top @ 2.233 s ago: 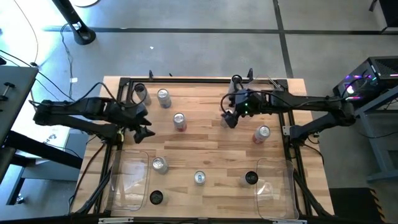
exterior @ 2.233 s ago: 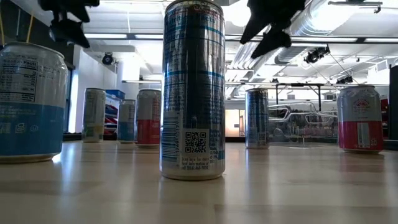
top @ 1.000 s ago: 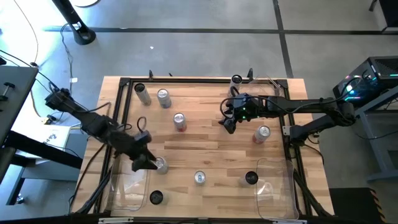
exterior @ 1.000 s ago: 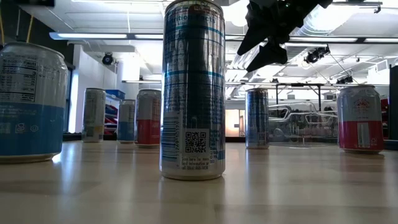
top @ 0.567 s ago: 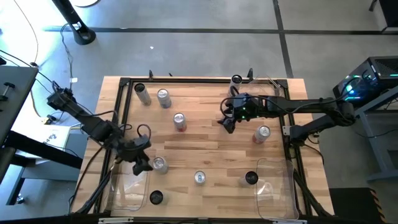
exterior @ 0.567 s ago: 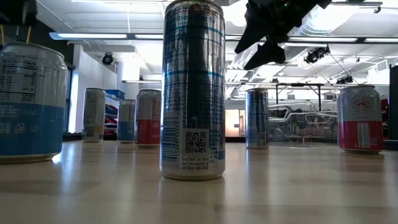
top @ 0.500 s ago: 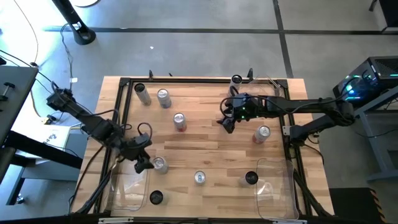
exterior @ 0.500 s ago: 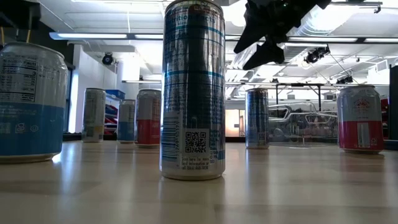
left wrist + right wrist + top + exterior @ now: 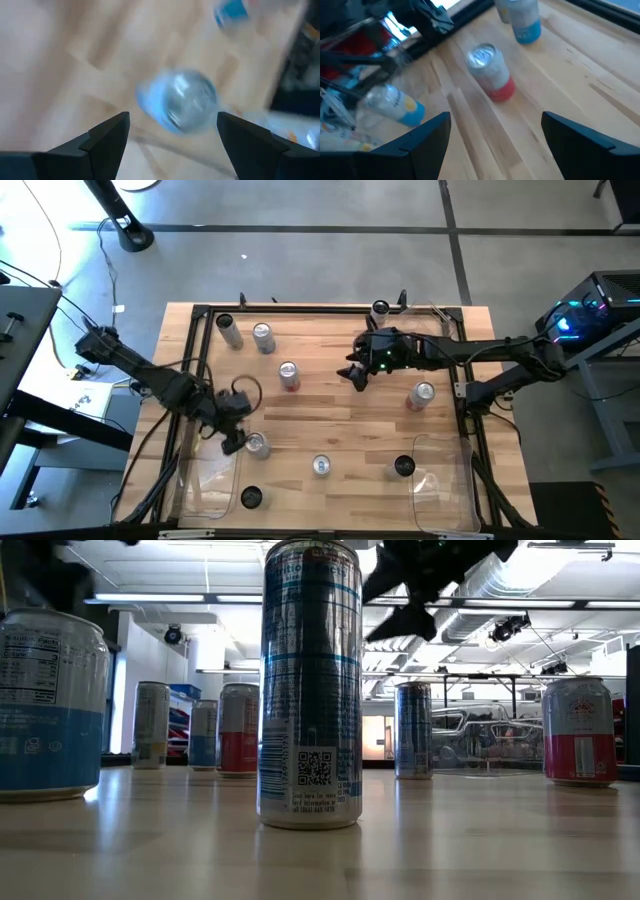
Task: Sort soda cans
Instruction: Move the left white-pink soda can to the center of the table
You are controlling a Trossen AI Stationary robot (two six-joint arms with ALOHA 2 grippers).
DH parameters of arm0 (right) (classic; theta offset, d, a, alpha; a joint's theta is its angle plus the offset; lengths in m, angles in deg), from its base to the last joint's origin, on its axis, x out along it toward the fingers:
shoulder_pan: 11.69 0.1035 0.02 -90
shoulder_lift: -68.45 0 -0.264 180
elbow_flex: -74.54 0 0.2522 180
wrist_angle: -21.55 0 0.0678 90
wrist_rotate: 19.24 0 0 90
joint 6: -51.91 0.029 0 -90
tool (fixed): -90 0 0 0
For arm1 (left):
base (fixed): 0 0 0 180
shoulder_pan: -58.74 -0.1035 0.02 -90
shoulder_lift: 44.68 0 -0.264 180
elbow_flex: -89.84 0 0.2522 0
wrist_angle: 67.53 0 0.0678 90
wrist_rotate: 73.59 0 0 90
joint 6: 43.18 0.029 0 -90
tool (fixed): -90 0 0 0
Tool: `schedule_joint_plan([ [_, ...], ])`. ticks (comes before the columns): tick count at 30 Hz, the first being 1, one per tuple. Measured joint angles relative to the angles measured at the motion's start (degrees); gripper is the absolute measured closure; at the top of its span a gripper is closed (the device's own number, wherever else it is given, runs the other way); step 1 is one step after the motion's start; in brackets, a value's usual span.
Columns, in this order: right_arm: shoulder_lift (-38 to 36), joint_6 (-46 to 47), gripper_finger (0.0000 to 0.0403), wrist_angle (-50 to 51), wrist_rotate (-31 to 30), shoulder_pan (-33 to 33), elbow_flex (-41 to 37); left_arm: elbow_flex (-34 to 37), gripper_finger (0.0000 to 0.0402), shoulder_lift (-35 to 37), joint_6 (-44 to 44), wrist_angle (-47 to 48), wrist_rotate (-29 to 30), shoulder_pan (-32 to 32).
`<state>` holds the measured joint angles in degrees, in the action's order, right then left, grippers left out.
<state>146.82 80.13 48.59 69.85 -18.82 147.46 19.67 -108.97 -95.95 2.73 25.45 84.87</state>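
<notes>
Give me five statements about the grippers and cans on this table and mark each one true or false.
1. The left gripper is open, right beside the silver-and-blue can near the left clear bin. True.
2. The right gripper is clamped on the red-banded can. False: it is open, holds nothing and is apart from that can.
3. A black-topped can stands at the table's near edge, by the left bin. True.
4. Every can on the table is lying on its side. False: they stand upright, as the low view shows.
5. The silver-and-blue can is already lifted off the table. False: it stands on the wood.
</notes>
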Motion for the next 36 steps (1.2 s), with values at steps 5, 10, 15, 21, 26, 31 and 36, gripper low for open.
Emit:
schedule_joint_plan([
  [5, 0.02, -0.12, 0.0096, -1.98, 0.07, -0.01, 0.00, -1.26, 0.0106, 0.57, 11.03, 2.43, 11.03, -6.42],
  [10, 0.02, -2.55, 0.0096, -1.92, 0.07, -0.01, 0.00, -0.58, 0.0106, -3.30, 29.74, -4.15, 10.55, -15.79],
  [15, 0.02, -3.71, 0.0096, -1.75, 0.07, -0.01, 0.00, -0.53, 0.0106, -9.60, 42.32, -4.34, 10.16, -22.83],
  [21, 0.02, -4.32, 0.0096, -1.74, -0.60, -0.01, 0.00, -0.51, 0.0106, -13.31, 48.87, -12.68, 10.46, -27.05],
  [26, 0.02, -5.01, 0.0096, -1.74, -0.67, -0.01, 0.00, -0.51, 0.0106, -14.29, 50.69, -15.42, 10.17, -29.29],
  [31, 0.02, -5.31, 0.0096, -1.76, -0.76, -0.01, 0.00, -0.51, 0.0106, -14.29, 48.30, -19.73, 3.58, -33.19],
  [36, 0.02, -5.80, 0.0096, -1.76, -0.78, -0.01, 0.00, -0.51, 0.0106, -14.23, 48.31, -19.19, -1.49, -36.27],
])
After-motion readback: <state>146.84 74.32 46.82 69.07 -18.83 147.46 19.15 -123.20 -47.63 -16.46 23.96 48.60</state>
